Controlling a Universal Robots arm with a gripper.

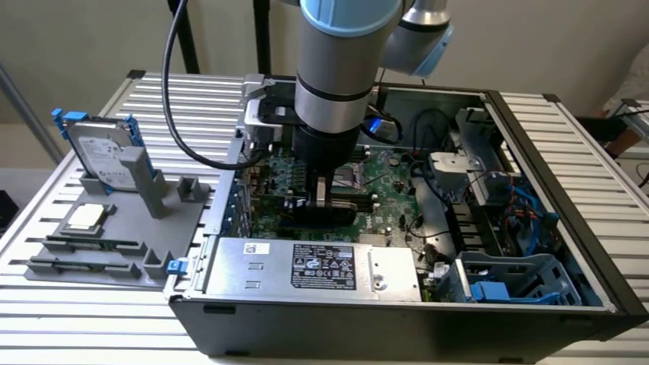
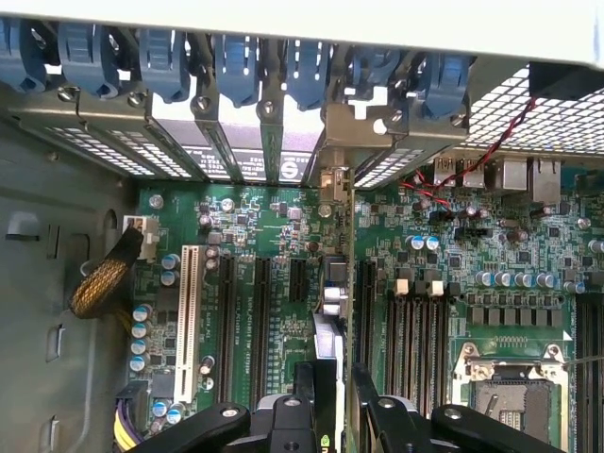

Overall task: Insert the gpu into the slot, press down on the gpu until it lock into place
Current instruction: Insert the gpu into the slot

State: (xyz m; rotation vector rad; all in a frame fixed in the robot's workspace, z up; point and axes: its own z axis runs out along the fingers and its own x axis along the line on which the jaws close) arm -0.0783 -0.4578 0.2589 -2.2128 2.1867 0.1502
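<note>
The gpu [image 2: 328,326], a thin black card seen edge-on, stands upright on the green motherboard [image 2: 255,226]. Its silvery end bracket [image 2: 336,179] sits against the case's rear wall. In the exterior view the gpu [image 1: 300,208] is a dark strip below the arm, inside the open computer case. My gripper [image 2: 332,382] is straight above the card, open. One black finger [image 2: 304,392] stands on each side of the card's upper edge. The exterior view has the gripper [image 1: 322,199] low over the board. The slot is hidden beneath the card.
The silver power-supply box [image 1: 315,266] lies just in front of the card. Black memory slots [image 2: 415,330] and the CPU socket [image 2: 510,401] lie to one side, a white slot [image 2: 189,302] to the other. Blue bracket latches [image 2: 236,61] line the rear wall. A grey fixture holding a hard drive [image 1: 102,152] stands outside the case.
</note>
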